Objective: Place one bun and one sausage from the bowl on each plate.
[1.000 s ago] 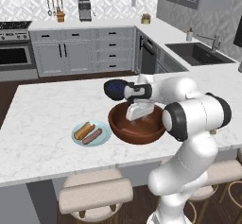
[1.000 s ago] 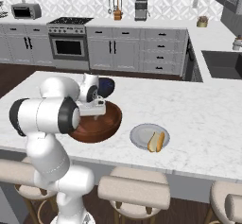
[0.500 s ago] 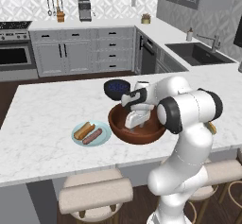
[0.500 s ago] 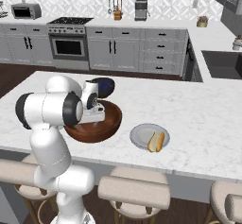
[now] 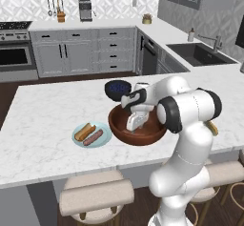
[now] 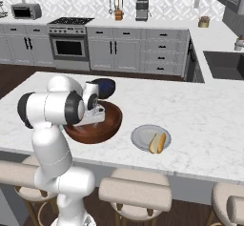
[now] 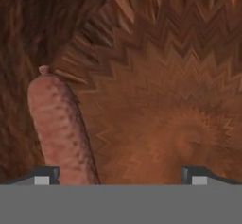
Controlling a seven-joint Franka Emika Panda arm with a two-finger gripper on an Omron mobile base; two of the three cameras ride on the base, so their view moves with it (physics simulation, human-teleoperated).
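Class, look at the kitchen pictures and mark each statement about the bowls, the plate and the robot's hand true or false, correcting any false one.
1. The hand is down inside the wooden bowl. True.
2. The hand is shut on a sausage. False: it is open, with the sausage lying in the bowl by one fingertip.
3. The plate has no food on it. False: it holds a bun and a sausage.
4. A dark blue bowl sits behind the wooden bowl. True.

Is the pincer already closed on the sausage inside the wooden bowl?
No, the pincer stands open; the sausage lies by one fingertip.
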